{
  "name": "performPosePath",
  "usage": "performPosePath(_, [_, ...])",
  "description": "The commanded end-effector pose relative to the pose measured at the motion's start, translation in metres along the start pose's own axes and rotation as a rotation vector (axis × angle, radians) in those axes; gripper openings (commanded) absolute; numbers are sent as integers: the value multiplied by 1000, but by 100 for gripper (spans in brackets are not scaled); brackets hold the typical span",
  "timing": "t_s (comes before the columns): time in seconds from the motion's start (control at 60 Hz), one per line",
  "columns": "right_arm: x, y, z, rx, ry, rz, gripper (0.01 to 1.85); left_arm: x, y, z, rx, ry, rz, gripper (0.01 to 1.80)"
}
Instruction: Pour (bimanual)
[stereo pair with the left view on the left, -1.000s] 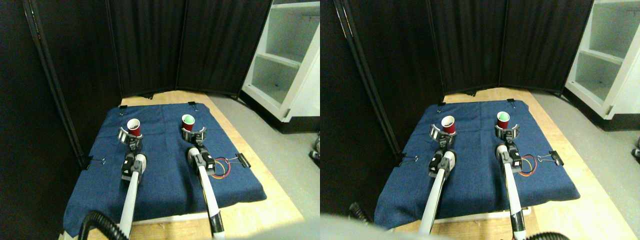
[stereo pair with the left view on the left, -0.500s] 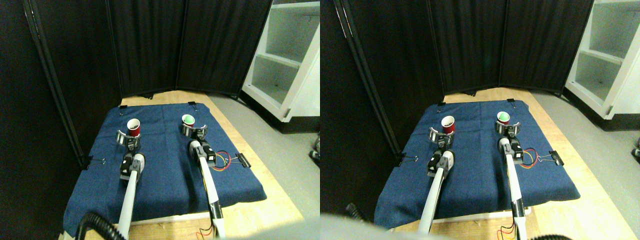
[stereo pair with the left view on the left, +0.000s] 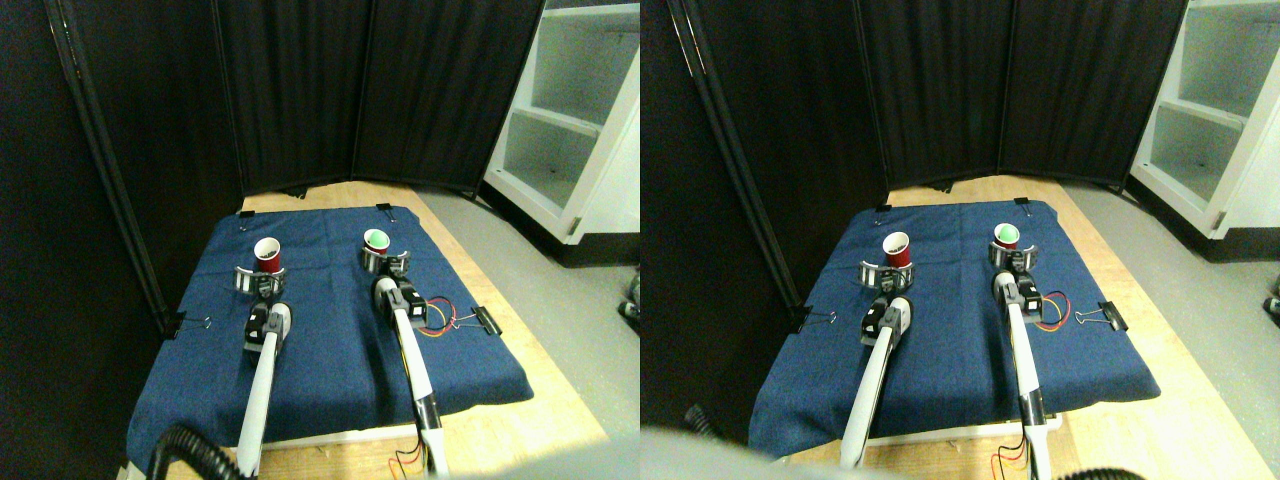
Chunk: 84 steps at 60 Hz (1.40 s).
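**Inspector:** State the work surface.

**Assistant:** A blue cloth (stereo pair with the left view on the left: 330, 350) covers a wooden table (stereo pair with the left view on the left: 520, 430). Black binder clips hold its edges; one clip (stereo pair with the left view on the left: 487, 321) sits at the right edge, another (stereo pair with the left view on the left: 175, 325) at the left. Dark folding screens (stereo pair with the left view on the left: 300, 90) stand behind, and a white shelf unit (stereo pair with the left view on the left: 570, 120) stands at the right rear.

**Inspector:** Task items?

**Assistant:** Two cups, both upright on the cloth toward its far end. The red cup (stereo pair with the left view on the left: 267, 254) is on the left, the green cup (stereo pair with the left view on the left: 376, 242) on the right, well apart from each other. What either contains cannot be told at this size.

**Inspector:** Left manipulator?

**Assistant:** The left gripper (stereo pair with the left view on the left: 259, 277) sits just in front of the red cup, at its base. Its curved grey jaws are spread, one to each side of the cup's lower part. Whether they touch the cup cannot be told.

**Inspector:** Right manipulator?

**Assistant:** The right gripper (stereo pair with the left view on the left: 384, 259) is directly at the base of the green cup. Its jaws flank the cup's foot closely; whether they are clenched on it or released cannot be told.

**Inspector:** Other items?

**Assistant:** Red and yellow wires (stereo pair with the left view on the left: 437, 322) loop on the cloth beside the right arm, near the right clip. A black corrugated hose (stereo pair with the left view on the left: 190, 448) curves in at the bottom left.
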Motion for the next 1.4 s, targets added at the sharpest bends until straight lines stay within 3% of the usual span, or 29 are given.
performPosePath(0.017, [4, 2, -4, -1, 17, 5, 109, 5, -7, -1, -27, 5, -36, 121])
performPosePath(0.55, [17, 0, -11, -87, 30, -27, 113, 14, -23, -12, -51, 60, -35, 124])
performPosePath(0.983, [27, 1, -10, -71, -20, -15, 110, 20, -19, -23, -42, 41, -17, 118])
performPosePath(1.15, [32, 4, -9, -80, -38, -19, 113, 24, -16, -26, -50, 58, -12, 120])
performPosePath(1.4, [35, 5, -9, -36, -23, -26, 115, 27, -14, -27, -70, 63, -3, 118])
